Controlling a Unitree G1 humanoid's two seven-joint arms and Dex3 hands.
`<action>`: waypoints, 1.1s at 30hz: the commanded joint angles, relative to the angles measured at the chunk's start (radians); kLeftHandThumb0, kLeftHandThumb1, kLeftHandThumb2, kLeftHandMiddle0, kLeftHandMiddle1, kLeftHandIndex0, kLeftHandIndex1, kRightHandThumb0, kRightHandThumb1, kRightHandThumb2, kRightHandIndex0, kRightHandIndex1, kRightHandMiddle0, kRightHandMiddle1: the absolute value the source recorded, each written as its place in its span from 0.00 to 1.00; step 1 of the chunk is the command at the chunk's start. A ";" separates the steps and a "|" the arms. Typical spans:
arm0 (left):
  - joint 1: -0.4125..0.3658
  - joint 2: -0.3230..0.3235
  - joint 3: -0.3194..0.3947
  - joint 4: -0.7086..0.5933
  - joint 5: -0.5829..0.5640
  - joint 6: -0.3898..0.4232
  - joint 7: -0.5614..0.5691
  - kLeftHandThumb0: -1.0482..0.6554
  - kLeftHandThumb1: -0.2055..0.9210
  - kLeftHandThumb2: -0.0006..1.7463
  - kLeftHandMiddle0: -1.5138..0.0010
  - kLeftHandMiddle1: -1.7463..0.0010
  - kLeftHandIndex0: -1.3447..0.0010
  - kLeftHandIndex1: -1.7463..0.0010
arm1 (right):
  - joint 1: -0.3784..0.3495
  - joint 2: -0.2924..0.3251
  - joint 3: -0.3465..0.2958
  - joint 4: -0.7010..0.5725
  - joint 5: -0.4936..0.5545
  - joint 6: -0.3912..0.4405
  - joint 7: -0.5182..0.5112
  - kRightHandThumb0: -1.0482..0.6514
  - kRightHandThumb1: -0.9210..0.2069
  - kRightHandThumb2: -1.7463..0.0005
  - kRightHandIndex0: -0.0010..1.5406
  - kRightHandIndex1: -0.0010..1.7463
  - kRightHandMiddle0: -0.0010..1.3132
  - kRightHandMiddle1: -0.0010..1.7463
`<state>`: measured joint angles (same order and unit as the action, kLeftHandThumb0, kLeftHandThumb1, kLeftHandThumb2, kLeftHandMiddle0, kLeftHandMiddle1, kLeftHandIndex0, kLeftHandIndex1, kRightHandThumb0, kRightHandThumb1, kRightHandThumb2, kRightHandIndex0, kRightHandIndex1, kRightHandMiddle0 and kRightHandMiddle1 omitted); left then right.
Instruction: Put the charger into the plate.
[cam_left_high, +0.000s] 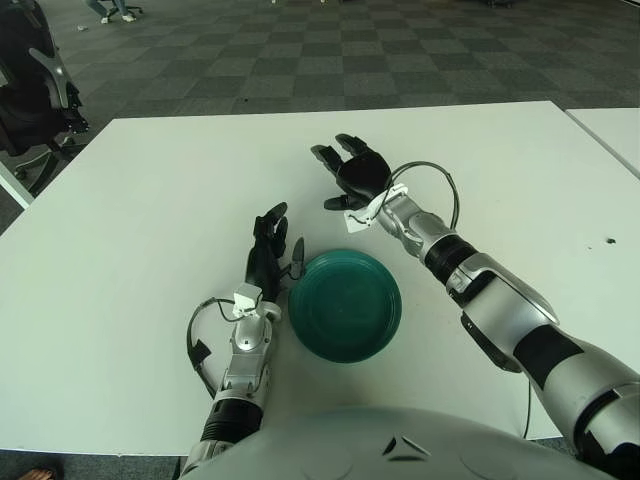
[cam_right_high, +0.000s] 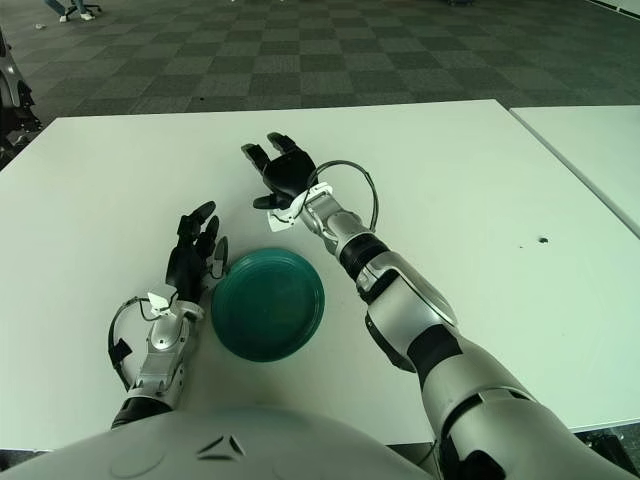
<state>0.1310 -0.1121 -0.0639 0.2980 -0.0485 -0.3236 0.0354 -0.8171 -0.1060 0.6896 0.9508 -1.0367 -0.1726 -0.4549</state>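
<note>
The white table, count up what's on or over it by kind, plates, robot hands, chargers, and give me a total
Plates: 1, the green plate, with nothing in it.
Robot hands: 2, the left hand beside the plate's left edge and the right hand beyond the plate with fingers spread.
Chargers: 0 visible on the table.
Total: 3.

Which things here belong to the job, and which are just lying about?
Job: plate; right hand, open, beyond the plate; left hand, open, left of the plate; table. No charger shows.
Lying about: chair, far left; second table, far right.
</note>
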 joint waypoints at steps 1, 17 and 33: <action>0.063 -0.054 -0.009 0.043 -0.006 0.030 0.018 0.17 1.00 0.42 0.82 0.99 1.00 0.50 | 0.002 -0.016 0.004 0.027 0.016 0.022 0.008 0.13 0.00 0.58 0.12 0.00 0.00 0.20; 0.067 -0.039 -0.043 0.051 0.022 -0.027 0.016 0.17 1.00 0.44 0.83 1.00 1.00 0.56 | 0.063 0.041 0.077 0.162 -0.002 0.098 -0.035 0.10 0.00 0.58 0.04 0.00 0.00 0.16; 0.093 -0.044 -0.051 0.034 0.043 -0.025 0.070 0.19 1.00 0.43 0.78 0.98 1.00 0.52 | 0.021 0.043 0.049 0.354 0.096 0.099 0.091 0.08 0.00 0.55 0.03 0.00 0.00 0.14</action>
<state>0.1648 -0.1107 -0.1083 0.2788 -0.0256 -0.3689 0.0739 -0.8128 -0.0491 0.7436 1.2473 -0.9592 -0.0848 -0.4195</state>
